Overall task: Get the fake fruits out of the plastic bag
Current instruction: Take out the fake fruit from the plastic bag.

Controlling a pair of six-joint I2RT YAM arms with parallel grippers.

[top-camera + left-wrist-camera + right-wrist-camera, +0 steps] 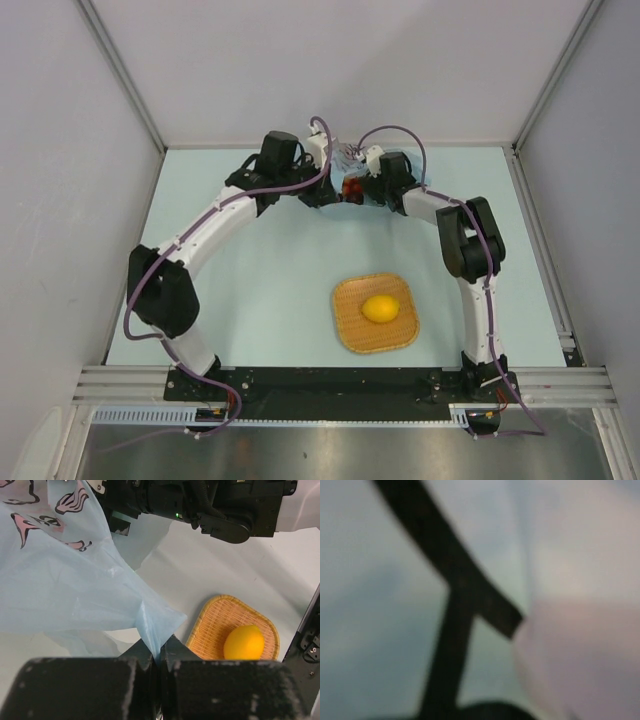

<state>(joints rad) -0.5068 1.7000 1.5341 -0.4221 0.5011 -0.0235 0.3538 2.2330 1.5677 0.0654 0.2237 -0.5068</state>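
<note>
The plastic bag [75,590] hangs above the bench [250,270] near the middle of its far edge, between the two wrists. The left gripper [159,656] is clamped fully closed on a pinched fold of the thin light-blue film, which fans up and away from its fingertips in crinkled sheets. The bag's print shows as pink shapes outlined with dark curling strokes; no letters or words can be read from it. The right gripper [362,188] is up against the bag from the other side; its own camera gives only a blur of pale film crossed by a thick black stroke, and I cannot tell how wide its jaws stand or whether they hold anything. A small red thing [352,188] shows low between the two grippers, too small to identify. A yellow lemon [380,308] lies out of the bag in the middle of the orange woven tray [350,335], which sits close to the bench's near edge, a little right of centre, well apart from the bag
</note>
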